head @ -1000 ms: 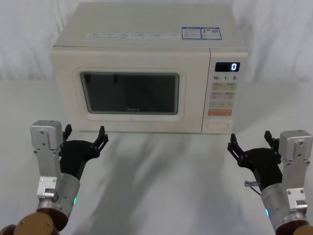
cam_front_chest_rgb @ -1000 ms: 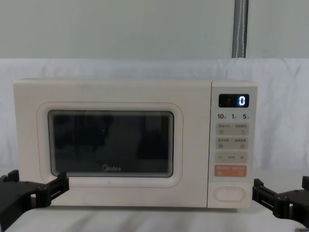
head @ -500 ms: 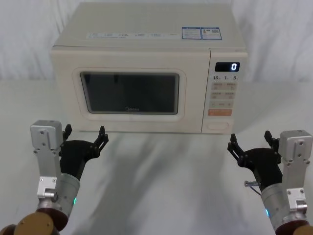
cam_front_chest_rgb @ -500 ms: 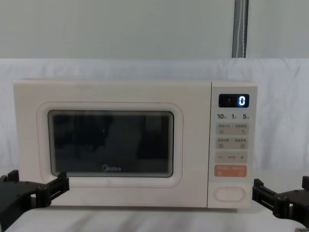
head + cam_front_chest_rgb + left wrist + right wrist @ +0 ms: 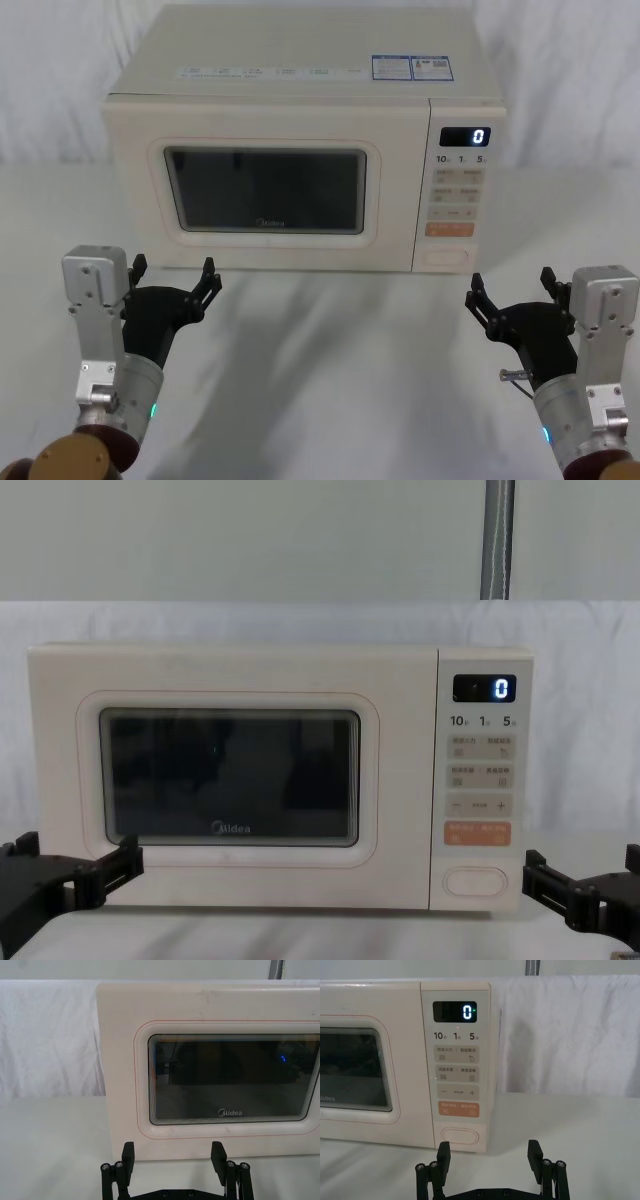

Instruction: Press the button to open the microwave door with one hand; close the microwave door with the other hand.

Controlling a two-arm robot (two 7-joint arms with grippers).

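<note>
From the head view you see the microwave (image 5: 300, 145) at the far side of the table (image 5: 330, 380), its door (image 5: 265, 185) shut, with the left gripper (image 5: 172, 275) and right gripper (image 5: 510, 290) near you, both spread and apart from it. Your right wrist view shows the button (image 5: 460, 1136) just beyond that gripper's fingertips (image 5: 443, 1152). Your chest view shows the display (image 5: 485, 688) reading 0.
</note>
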